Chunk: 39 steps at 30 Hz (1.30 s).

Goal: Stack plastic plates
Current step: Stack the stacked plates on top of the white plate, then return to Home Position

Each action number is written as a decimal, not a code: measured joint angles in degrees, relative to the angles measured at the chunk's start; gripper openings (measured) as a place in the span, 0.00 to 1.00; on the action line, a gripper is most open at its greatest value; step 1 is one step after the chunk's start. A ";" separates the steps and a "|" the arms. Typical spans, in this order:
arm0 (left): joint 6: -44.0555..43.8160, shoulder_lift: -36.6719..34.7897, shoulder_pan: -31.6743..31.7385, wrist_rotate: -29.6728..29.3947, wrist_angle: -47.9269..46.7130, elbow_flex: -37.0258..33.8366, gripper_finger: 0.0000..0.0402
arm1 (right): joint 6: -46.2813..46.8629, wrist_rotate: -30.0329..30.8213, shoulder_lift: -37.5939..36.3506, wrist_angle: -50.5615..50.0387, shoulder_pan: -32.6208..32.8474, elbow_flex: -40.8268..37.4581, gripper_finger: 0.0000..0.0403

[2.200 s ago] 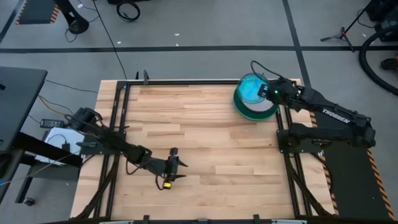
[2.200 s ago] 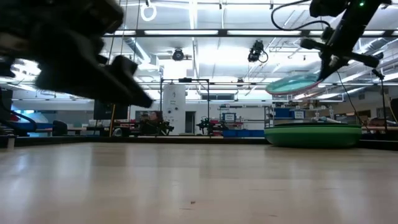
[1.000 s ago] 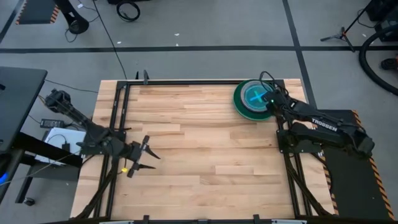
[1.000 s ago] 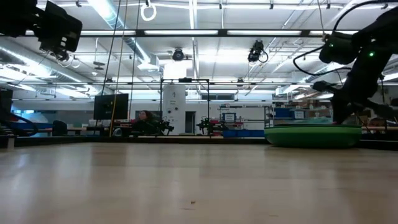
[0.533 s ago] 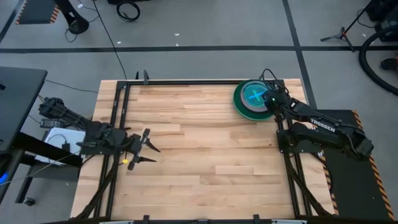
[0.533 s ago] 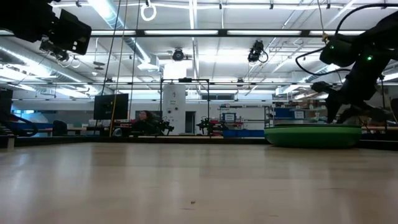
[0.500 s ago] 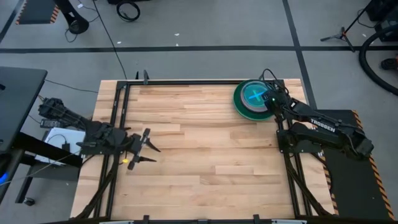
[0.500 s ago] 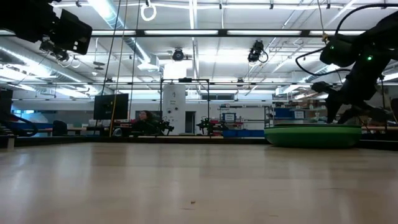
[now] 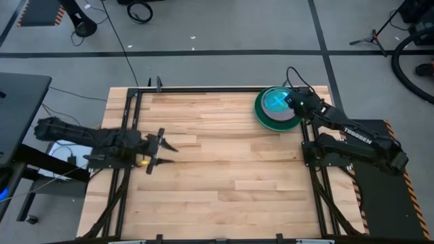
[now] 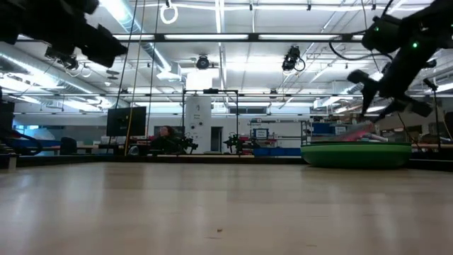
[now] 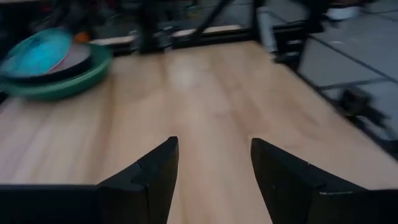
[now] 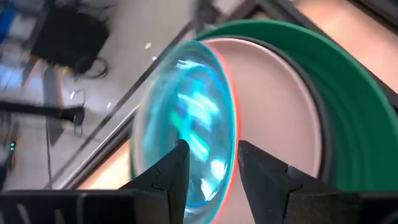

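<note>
Currently:
Right gripper [image 9: 296, 103]: fingers apart, above plate stack [image 9: 278, 108] at table's 1 o'clock.
Left gripper [image 9: 163, 152]: fingers apart, empty, at 9 o'clock.
Stack top: blue plate [image 12: 186, 143].

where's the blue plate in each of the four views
High view: the blue plate tops the stack at the table's far right corner.
Low view: tilted above the green plate's rim, far right.
Left wrist view: upper left, on the stack.
Right wrist view: centre, beyond the right gripper.
Shared landmark: the green plate underneath.
</note>
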 joint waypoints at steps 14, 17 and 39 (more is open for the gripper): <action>-1.13 5.65 19.21 11.34 12.07 -0.03 0.52 | -1.95 5.45 0.02 -23.91 6.42 2.30 0.36; -1.63 5.63 20.84 11.76 14.50 -0.02 0.52 | -5.86 7.24 -0.61 -20.39 9.26 2.27 0.36; -11.73 2.91 39.99 10.84 17.10 -0.23 0.52 | -56.68 8.14 5.89 40.94 54.09 -0.24 0.21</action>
